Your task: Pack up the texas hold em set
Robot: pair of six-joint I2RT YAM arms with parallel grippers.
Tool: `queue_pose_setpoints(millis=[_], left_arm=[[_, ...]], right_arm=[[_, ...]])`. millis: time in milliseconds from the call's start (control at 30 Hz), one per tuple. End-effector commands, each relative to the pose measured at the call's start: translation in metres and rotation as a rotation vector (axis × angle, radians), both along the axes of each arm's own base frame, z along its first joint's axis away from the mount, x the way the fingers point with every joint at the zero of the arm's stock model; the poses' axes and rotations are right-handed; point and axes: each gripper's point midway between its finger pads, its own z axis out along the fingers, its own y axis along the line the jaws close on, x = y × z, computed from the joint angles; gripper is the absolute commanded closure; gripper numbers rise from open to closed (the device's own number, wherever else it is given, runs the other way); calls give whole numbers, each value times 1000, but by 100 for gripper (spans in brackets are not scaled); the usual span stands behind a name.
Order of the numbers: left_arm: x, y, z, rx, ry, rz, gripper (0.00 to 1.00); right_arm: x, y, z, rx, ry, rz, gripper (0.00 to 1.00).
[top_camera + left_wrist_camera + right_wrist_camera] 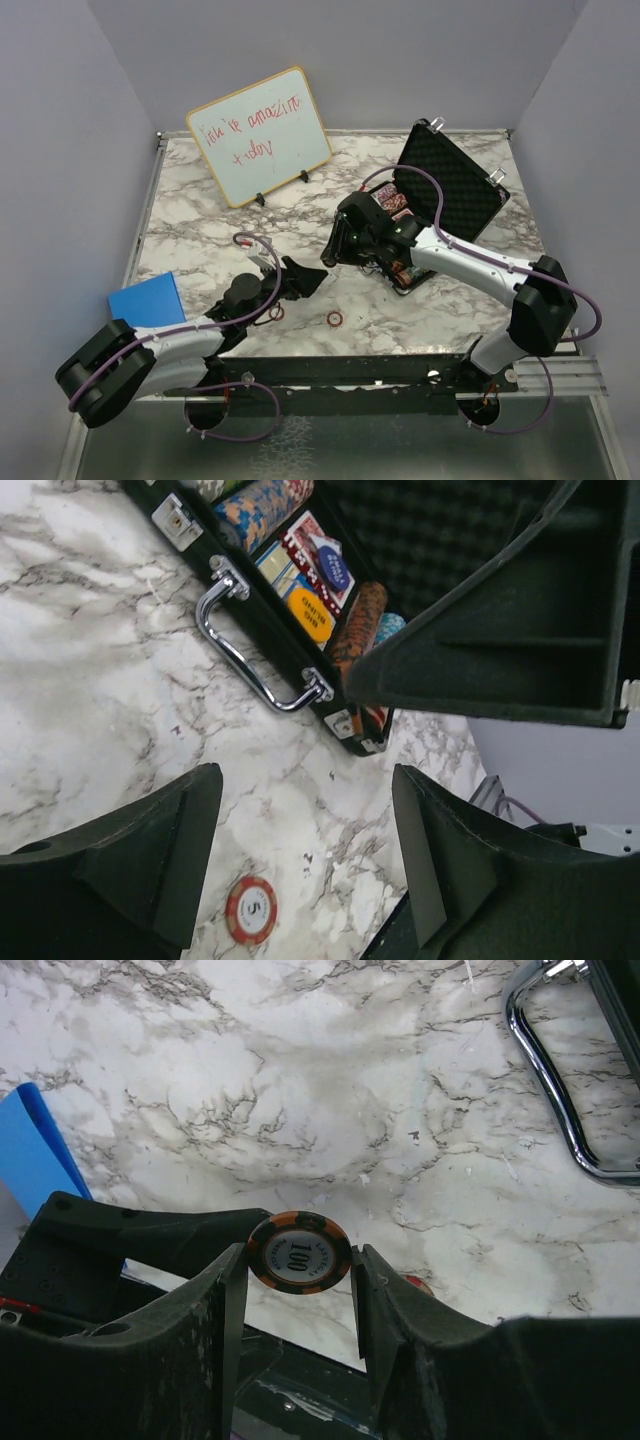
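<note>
Right gripper pinches an orange-and-black chip near the open briefcase, already holding stacked chips and cards; left gripper, jaws wide and empty, hovers over a red chip on the table. Lid not yet shut.

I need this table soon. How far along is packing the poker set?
Done: chip rows and cards sit in the open briefcase. In hand: the right gripper pinches a 100 chip. Still to do: a red 5 chip lies on the table below the open left gripper; lid unclosed.
</note>
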Motion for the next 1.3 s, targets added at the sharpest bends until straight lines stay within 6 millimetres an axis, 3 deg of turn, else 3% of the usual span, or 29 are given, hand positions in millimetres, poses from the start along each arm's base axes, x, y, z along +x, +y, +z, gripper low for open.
queue_pose_setpoints(millis=[0, 200, 367, 533, 800, 933, 1100, 1267], left_arm=[[17, -17, 50, -137, -106, 10, 26], [23, -24, 54, -168, -109, 19, 33], [25, -24, 54, -186, -94, 43, 54], [29, -28, 53, -172, -99, 49, 69], [36, -30, 55, -147, -124, 64, 100], [36, -31, 52, -115, -143, 54, 100], [31, -33, 45, -2, -236, -5, 100], [24, -46, 49, 146, -393, -140, 100]], right_arm=[[-1, 6, 11, 67, 8, -7, 54], [3, 7, 17, 87, -5, -25, 54], [3, 12, 16, 113, 13, -27, 54], [5, 14, 14, 122, 14, -24, 54], [5, 11, 0, 98, 28, -24, 54], [10, 4, 2, 84, 17, -36, 52], [30, -26, 21, 26, -67, -79, 38], [49, -91, 50, -56, -191, -199, 33]])
